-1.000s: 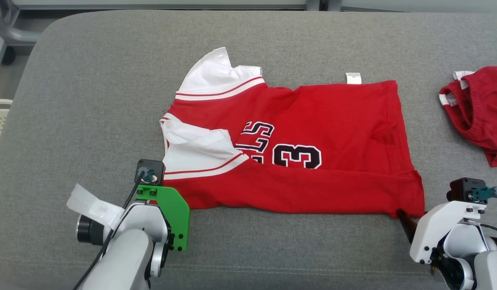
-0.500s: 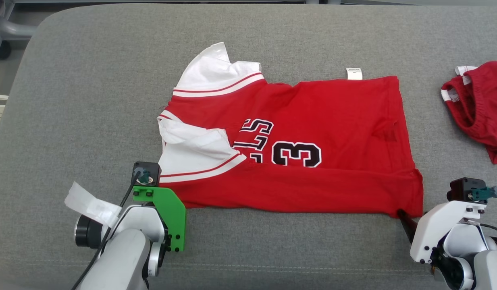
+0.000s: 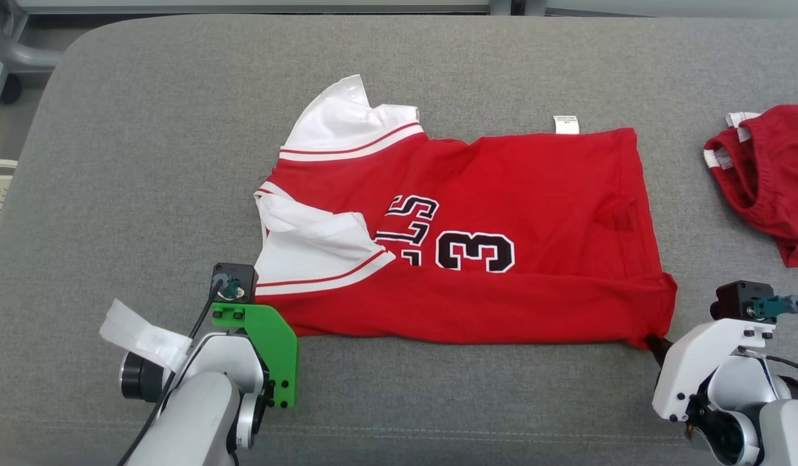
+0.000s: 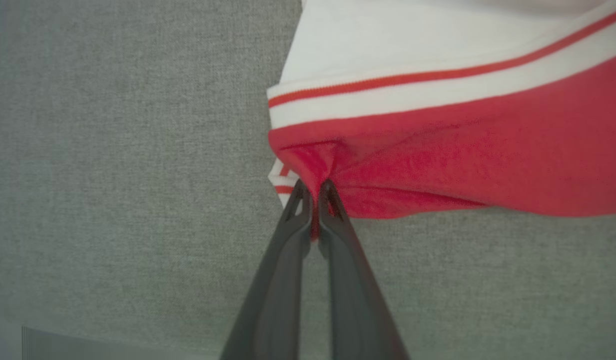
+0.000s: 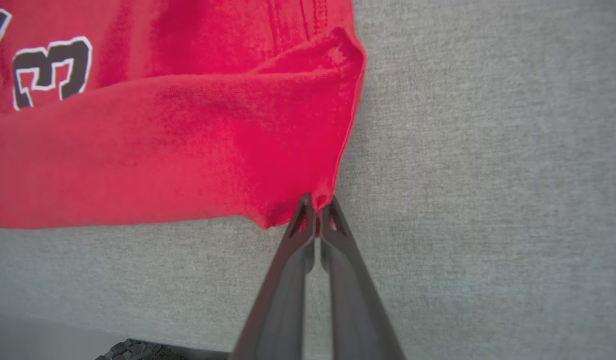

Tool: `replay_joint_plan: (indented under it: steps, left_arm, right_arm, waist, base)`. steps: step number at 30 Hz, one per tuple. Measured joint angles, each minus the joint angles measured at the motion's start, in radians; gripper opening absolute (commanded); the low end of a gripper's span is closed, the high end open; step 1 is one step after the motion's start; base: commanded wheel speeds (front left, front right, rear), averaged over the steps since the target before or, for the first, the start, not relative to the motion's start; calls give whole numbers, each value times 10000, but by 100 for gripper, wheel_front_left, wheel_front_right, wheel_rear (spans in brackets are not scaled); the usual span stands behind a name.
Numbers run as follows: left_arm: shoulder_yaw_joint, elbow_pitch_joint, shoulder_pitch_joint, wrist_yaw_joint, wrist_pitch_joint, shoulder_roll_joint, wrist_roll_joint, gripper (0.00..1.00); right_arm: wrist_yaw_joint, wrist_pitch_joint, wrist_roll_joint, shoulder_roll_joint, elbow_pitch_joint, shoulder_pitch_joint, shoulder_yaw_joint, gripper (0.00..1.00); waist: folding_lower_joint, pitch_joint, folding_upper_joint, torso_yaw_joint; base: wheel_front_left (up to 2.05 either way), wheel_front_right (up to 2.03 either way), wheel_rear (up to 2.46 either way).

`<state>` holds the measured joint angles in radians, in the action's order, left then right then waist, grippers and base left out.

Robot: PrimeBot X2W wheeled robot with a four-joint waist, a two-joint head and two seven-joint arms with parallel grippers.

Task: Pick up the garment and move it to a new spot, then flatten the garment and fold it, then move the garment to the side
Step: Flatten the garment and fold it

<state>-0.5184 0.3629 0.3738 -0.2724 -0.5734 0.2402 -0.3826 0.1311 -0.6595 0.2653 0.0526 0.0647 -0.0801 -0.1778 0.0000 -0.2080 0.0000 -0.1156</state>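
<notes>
While it lies spread across the middle of the broad grey fabric-covered bench (image 3: 146, 129), the red short-sleeved jersey with white sleeves and black lettering (image 3: 515, 188) is pinched at both corners of its near edge, the edge closest to the bench's front. The shirt lies sideways, its white sleeves toward the bench's left end and its hem toward the right end. One white sleeve is folded over the chest beside the numeral 3.

A second, crumpled dark-red garment with white-striped trim (image 3: 764, 181) sits well apart from it at the bench's right edge.

The robot's left gripper (image 4: 315, 190), seen in the left wrist view, has its two long dark fingers pressed together on a small fold of red cloth. It holds the jersey's near left corner, just below the red-and-white sleeve band. The right gripper (image 5: 317, 204) is likewise closed tight, its fingertips nipping the tip of the near right corner at the hem. In the head view its dark tip meets the cloth at that same corner. Both corners are puckered where they are gripped.

A bright green plastic bracket (image 3: 272, 349) is bolted to the left wrist. A small white rectangular label (image 3: 565, 124) sticks out from the jersey's far edge.
</notes>
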Motion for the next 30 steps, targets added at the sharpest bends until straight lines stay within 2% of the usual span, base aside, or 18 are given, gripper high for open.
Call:
replay_joint_plan:
  steps: [7,14,22,30]
  left_arm:
    - [-79,-336,-301,142,-245,259,-115,0]
    - [-153,-809,-873,48,-663,514,-234,0]
    - [-161,-1478,-1671,-245,-1139,815,-439,0]
    - [-222,-1810,-2007,-382,-1302,872,-529,0]
  right_arm:
    - [2,-1110,414,351,-857,662,-23,0]
    - [2,-2008,602,395,-1526,1291,-211,0]
    - [2,-2236,587,247,-1691,1586,-272,0]
    - [2,-2556,550,188,-1733,1774,-299,0]
  waist:
    - [0,227,0,39]
    - [0,421,0,109]
    - [0,602,0,165]
    - [0,693,0,162]
  base:
    - [0,0,0]
    - [0,0,0]
    - [0,0,0]
    - [0,0,0]
